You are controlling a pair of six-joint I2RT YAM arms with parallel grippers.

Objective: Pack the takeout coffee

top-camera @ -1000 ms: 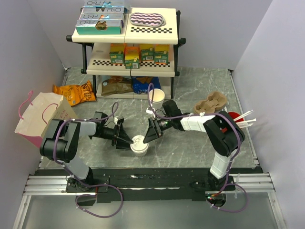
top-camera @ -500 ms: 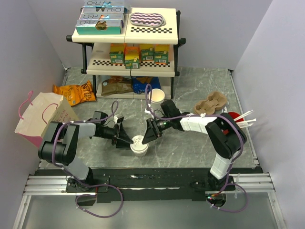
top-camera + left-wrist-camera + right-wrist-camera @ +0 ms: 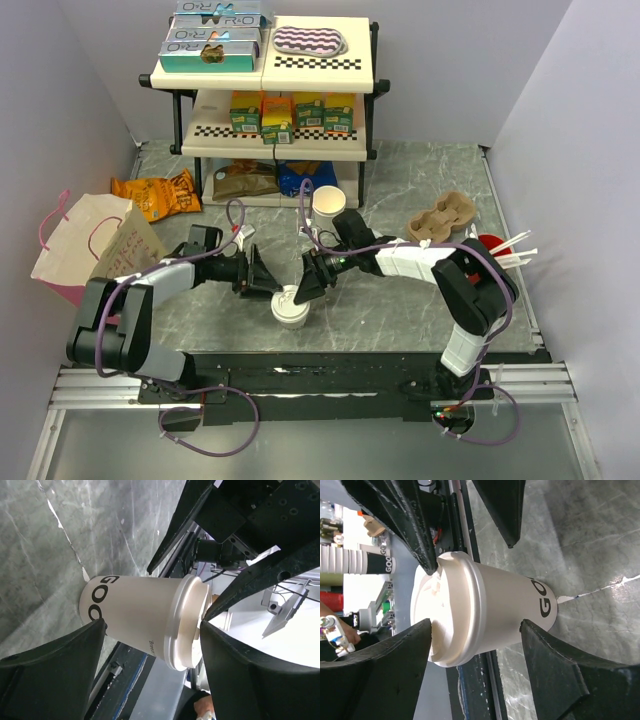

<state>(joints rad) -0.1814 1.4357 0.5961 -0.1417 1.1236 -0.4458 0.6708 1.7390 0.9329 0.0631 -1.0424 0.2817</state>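
Note:
The takeout coffee (image 3: 289, 310) is a cream-white cup with a white lid and black lettering. It stands upright on the marble table near the front edge. My left gripper (image 3: 267, 285) is just left of its top and my right gripper (image 3: 305, 290) just right of it, both open. In the left wrist view the cup (image 3: 145, 615) lies between the spread fingers of the left gripper (image 3: 152, 625), one fingertip close to the lid. In the right wrist view the cup (image 3: 485, 615) sits between the wide fingers of the right gripper (image 3: 475, 624), untouched.
A pink-handled paper bag (image 3: 85, 245) lies at the left. A stack of lidless cups (image 3: 328, 205) stands behind the grippers. A cardboard cup carrier (image 3: 445, 218) and a red cup with straws (image 3: 495, 250) are at the right. A snack shelf (image 3: 270, 90) stands at the back.
The left gripper has opened wider by the lid, its arm shifting left. The right gripper has opened wider by the cup. The cup has barely moved.

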